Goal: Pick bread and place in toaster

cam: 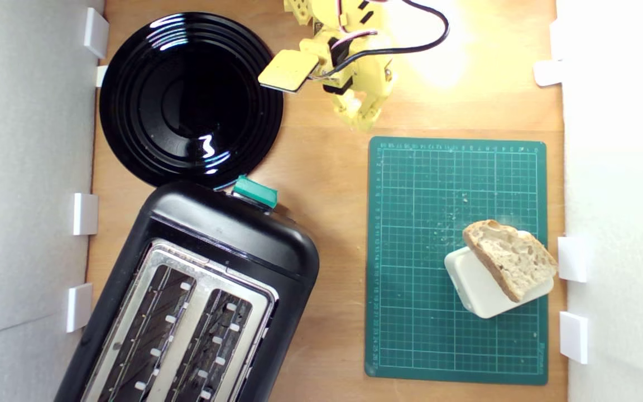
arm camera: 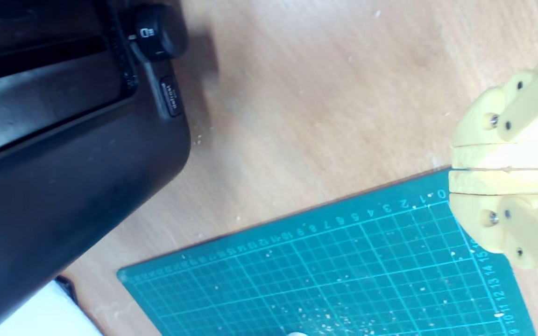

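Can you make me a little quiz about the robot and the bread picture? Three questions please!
1. True or false: the bread is already inside the toaster.
2. What is the bread resting on? A) the black plate B) a white block on the green mat C) the bare wooden table
3. Fill in the blank: the yellow gripper is ____ and holds nothing.

Key: 1 false, both slots look empty in the exterior view. 2 B. 3 shut, its jaws pressed together in the wrist view.
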Robot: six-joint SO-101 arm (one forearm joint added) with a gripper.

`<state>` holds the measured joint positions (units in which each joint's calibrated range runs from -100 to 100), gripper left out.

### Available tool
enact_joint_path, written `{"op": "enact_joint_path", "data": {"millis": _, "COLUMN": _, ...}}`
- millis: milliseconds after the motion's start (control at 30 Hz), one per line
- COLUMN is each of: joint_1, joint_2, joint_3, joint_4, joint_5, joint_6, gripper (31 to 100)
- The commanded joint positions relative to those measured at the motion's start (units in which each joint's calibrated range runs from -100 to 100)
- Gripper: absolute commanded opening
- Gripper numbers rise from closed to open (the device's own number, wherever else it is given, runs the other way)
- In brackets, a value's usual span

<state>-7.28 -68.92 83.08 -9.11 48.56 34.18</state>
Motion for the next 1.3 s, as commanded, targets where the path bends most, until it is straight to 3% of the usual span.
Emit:
{"op": "enact_joint_path", "data": {"millis": 0, "joint_1": -0.62, "joint_2": 5.78, "joint_3": -3.41, "joint_4": -2.59, "joint_5": -8.71, "joint_6": 0.17, "gripper": 39.1}}
{"op": "enact_joint_path", "data": {"millis": 133, "joint_1": -1.02, "joint_2": 9.94, "joint_3": -3.32, "joint_4": -4.22, "joint_5": -14.94, "joint_6": -0.1, "gripper": 39.1}}
{"op": "enact_joint_path", "data": {"millis": 300, "joint_1": -2.39, "joint_2": 14.84, "joint_3": -3.32, "joint_4": -3.04, "joint_5": -21.68, "joint_6": -2.66, "gripper": 39.3}}
{"op": "enact_joint_path", "data": {"millis": 500, "joint_1": -8.92, "joint_2": 15.84, "joint_3": -3.14, "joint_4": 8.02, "joint_5": -23.22, "joint_6": -9.36, "gripper": 38.8}}
{"op": "enact_joint_path", "data": {"millis": 700, "joint_1": -10.29, "joint_2": 16.84, "joint_3": -2.87, "joint_4": 7.93, "joint_5": -24.67, "joint_6": -9.56, "gripper": 39.3}}
{"op": "enact_joint_path", "data": {"millis": 800, "joint_1": -11.42, "joint_2": 19.25, "joint_3": -2.33, "joint_4": 9.02, "joint_5": -32.6, "joint_6": -11.55, "gripper": 39.3}}
{"op": "enact_joint_path", "data": {"millis": 1100, "joint_1": -11.98, "joint_2": 33.06, "joint_3": -2.42, "joint_4": 26.51, "joint_5": -53.0, "joint_6": -23.79, "gripper": 39.4}}
{"op": "enact_joint_path", "data": {"millis": 1267, "joint_1": -11.5, "joint_2": 41.22, "joint_3": -2.51, "joint_4": 39.75, "joint_5": -64.26, "joint_6": -32.32, "gripper": 39.4}}
